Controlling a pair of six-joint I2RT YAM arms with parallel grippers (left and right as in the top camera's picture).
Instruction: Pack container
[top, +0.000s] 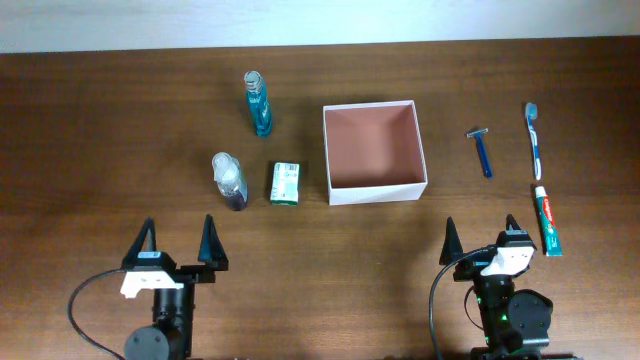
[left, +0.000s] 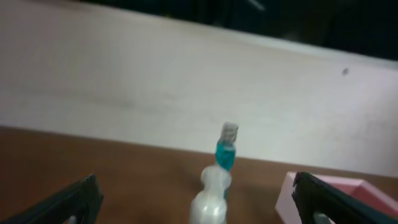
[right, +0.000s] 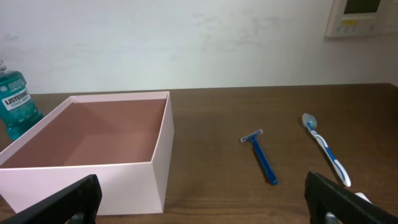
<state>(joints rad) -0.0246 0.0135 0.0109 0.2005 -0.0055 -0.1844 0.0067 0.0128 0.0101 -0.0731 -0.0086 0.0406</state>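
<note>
On the worktop (top: 100, 120), the box (top: 378, 191) showed thin white walls and a reddish-brown inside. Left tool (top: 179, 222) and right tool (top: 482, 232) gaped, empty. The frame edge cut the mouthwash bottle (right: 15, 102).

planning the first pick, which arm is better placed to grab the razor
Right. The razor lies right of the container, just ahead of the right arm, whose jaws stand open; the left arm sits on the container's other side.
</note>
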